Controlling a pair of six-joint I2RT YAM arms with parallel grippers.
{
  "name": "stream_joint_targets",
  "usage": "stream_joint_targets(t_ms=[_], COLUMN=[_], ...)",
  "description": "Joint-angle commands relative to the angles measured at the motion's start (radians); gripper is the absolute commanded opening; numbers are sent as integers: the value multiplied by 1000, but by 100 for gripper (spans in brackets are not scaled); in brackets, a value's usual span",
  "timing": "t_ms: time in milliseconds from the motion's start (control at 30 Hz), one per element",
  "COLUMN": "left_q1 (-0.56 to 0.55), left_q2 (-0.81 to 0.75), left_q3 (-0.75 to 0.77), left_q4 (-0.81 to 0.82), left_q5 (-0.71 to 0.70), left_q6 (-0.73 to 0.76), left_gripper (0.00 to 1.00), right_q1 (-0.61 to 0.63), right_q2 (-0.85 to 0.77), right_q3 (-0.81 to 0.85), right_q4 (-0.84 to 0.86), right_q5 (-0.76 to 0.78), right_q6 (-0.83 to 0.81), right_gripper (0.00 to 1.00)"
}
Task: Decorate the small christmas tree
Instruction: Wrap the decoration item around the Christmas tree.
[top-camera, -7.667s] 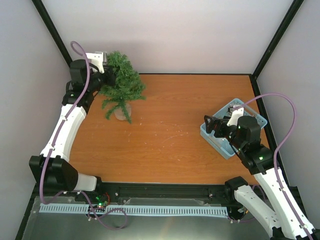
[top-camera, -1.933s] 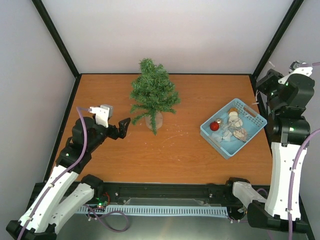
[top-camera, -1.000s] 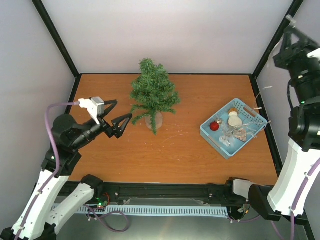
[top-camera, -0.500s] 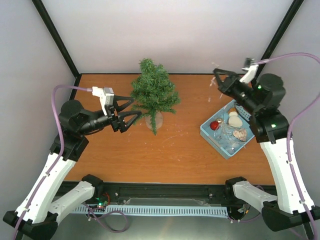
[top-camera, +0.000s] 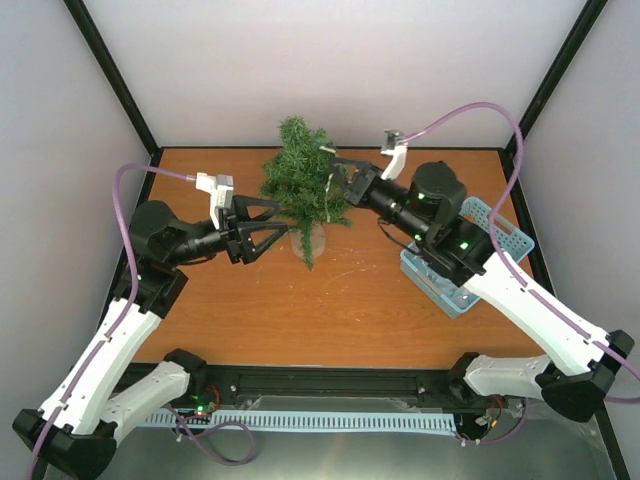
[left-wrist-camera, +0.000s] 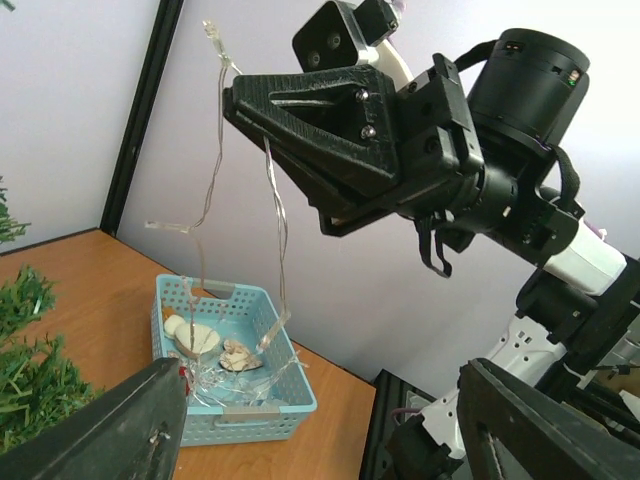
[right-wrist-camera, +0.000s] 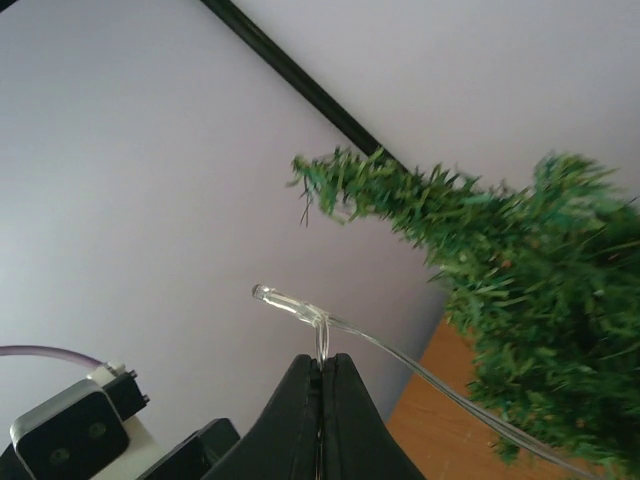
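Note:
The small christmas tree (top-camera: 303, 185) stands upright at the back middle of the table. My right gripper (top-camera: 340, 172) is raised beside the tree's upper right side. It is shut on the thin wire of a clear light string (right-wrist-camera: 290, 302), just below one bulb. From the gripper the string (left-wrist-camera: 272, 190) hangs down in loops into the blue basket (left-wrist-camera: 240, 415). My left gripper (top-camera: 283, 217) is open at the tree's left side, level with the lower branches, with nothing between its fingers. The tree (right-wrist-camera: 545, 280) fills the right of the right wrist view.
The blue basket (top-camera: 503, 232) sits at the right of the table, partly hidden under the right arm. A white ornament (left-wrist-camera: 195, 338) and a tangle of the light string lie inside it. Black frame posts stand at the back corners.
The right arm has swung from above the basket over to the tree's top, trailing the light string. The left gripper has moved closer to the tree and its jaws have opened wide.

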Motion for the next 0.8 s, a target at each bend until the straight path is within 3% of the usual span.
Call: stream_joint_targets(t_ms=[0, 167, 567, 767], left_q1=[-9, -9, -9, -9], left_q2=[1, 8, 99, 134], left_q3=[-16, -55, -58, -38], left_q4=[68, 135, 300, 331], left_q5=[20, 40, 96, 113], left_q6=[-36, -71, -162, -185], left_gripper=[75, 73, 65, 55], right_q1=[90, 151, 198, 206], right_q2=[36, 56, 71, 77], right_q3=[-12, -44, -66, -61], right_q4=[143, 192, 218, 214], right_q5=[127, 207, 233, 223], right_q6=[12, 12, 2, 2], right_gripper=[3, 3, 3, 3])
